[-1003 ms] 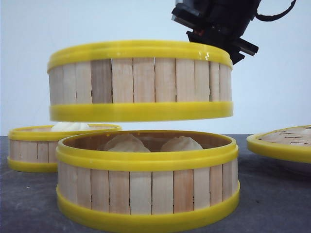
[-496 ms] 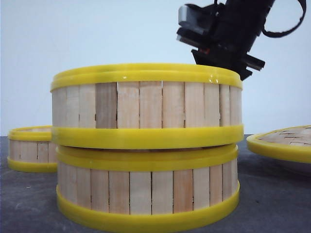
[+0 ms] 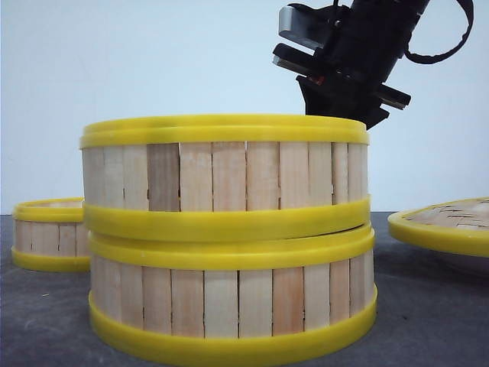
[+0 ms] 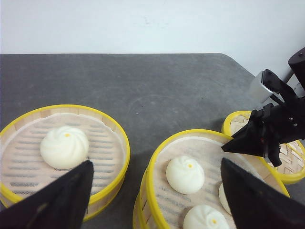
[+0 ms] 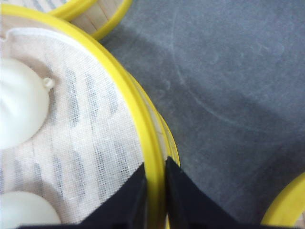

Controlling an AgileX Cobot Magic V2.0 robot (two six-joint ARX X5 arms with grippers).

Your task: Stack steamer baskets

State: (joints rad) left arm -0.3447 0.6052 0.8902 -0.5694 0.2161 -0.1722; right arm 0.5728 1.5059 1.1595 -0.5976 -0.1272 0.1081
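Right pincer [image 5: 153,191] pinches rim of top yellow-rimmed slatted round steamer basket [image 3: 225,177]; should level basket on lower matching basket [image 3: 233,294] before releasing.

Upper steamer basket [image 3: 225,180]: wall of pale, matt vertical wooden slats, one slat darker brown; thick yellow plastic rims, smooth with a slight gloss. Lower steamer basket [image 3: 229,294]: same slats and rims. Third steamer basket [image 3: 47,235], at 9 o'clock of the stack: alike. Basket floors: white woven cloth liner [image 5: 81,143] over slats. Buns [image 4: 64,147]: smooth, matt white dough. Lid [image 3: 447,223], at 3 o'clock: woven strips, yellow plastic rim. Table [image 4: 157,90]: dark grey, matt, faintly scuffed. Right gripper [image 5: 153,191]: matt black fingers.
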